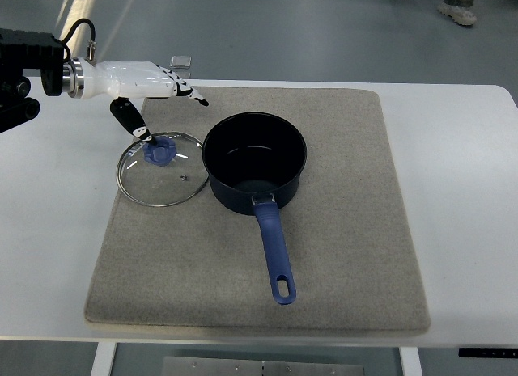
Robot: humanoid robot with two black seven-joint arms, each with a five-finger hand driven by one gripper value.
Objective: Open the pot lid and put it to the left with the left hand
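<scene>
On the grey mat (340, 255) the glass lid (162, 169) already lies left of the open pot (254, 159), the left hand (144, 97) hovering above it, fingers spread and empty, so only withdrawal looks left

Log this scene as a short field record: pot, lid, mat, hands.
pot: dark blue saucepan, uncovered, on the mat, handle pointing toward the near edge
lid: glass lid with blue knob, lying flat on the mat at the pot's left, against its side
mat: grey mat on a white table
left hand: left hand above the lid, fingers relaxed, holding nothing
right hand: not in view
</scene>
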